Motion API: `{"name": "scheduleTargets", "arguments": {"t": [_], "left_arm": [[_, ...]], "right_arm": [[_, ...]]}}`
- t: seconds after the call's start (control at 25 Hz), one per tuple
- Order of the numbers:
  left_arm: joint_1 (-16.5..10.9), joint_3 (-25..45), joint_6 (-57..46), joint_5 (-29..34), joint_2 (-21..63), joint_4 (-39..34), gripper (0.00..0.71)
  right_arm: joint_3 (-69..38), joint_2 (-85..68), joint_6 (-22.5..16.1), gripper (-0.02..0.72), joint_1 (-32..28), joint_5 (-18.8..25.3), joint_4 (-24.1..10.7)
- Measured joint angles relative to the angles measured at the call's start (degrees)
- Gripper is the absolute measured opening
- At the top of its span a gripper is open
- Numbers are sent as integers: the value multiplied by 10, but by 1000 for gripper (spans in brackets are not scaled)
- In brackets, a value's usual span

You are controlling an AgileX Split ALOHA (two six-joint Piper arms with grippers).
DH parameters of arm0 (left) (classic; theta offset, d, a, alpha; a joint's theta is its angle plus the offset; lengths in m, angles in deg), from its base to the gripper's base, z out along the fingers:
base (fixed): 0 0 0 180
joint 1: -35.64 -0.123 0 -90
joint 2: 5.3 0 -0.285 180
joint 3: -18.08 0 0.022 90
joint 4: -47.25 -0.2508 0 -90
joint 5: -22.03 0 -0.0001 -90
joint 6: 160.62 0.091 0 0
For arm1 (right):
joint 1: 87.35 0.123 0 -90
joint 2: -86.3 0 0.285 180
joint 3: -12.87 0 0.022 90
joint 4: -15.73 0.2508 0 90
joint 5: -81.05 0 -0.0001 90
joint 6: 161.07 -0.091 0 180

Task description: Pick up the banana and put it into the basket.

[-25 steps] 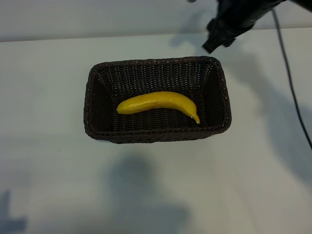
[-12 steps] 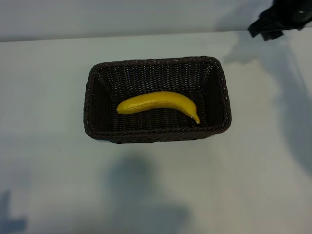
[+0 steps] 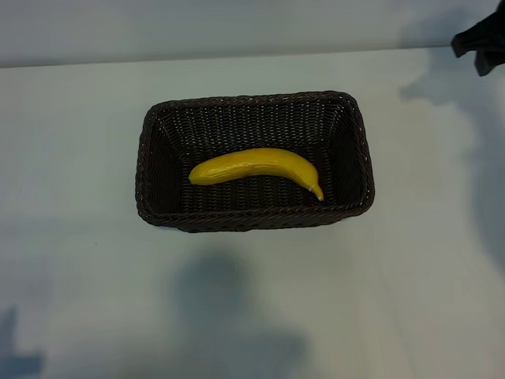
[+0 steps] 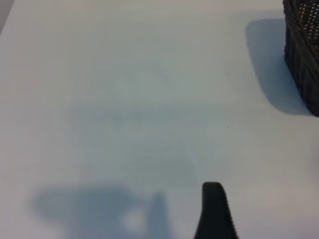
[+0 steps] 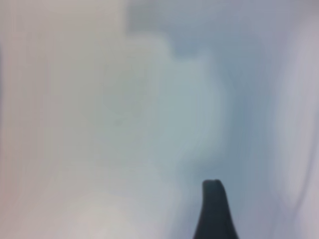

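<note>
The yellow banana [image 3: 256, 164] lies lengthwise on the floor of the dark brown wicker basket [image 3: 252, 100], with its stem tip toward the right wall. My right gripper [image 3: 476, 52] hangs at the far right edge of the exterior view, well away from the basket. Its one visible finger [image 5: 214, 211] has nothing against it. The left arm is out of the exterior view. In its wrist view one dark finger [image 4: 214, 211] hovers over bare table, with a corner of the basket [image 4: 303, 55] farther off. Both grippers are open and hold nothing.
The white table [image 3: 95, 276] spreads out on all sides of the basket. Soft shadows of the arms fall on it in front of the basket and at the right.
My right gripper has pulled away from behind the basket's right corner toward the right edge of the view. The banana and the basket have not moved.
</note>
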Motion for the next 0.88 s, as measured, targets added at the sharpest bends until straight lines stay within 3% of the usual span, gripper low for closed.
{"name": "scheduleTargets", "arguments": {"t": [0.48, 0.88], "left_arm": [[0, 0, 0, 0, 0, 0, 529], [0, 0, 0, 0, 0, 0, 529]], "right_arm": [[0, 0, -20, 499, -86, 31, 1], [-15, -41, -15, 499, -95, 63, 3]]}}
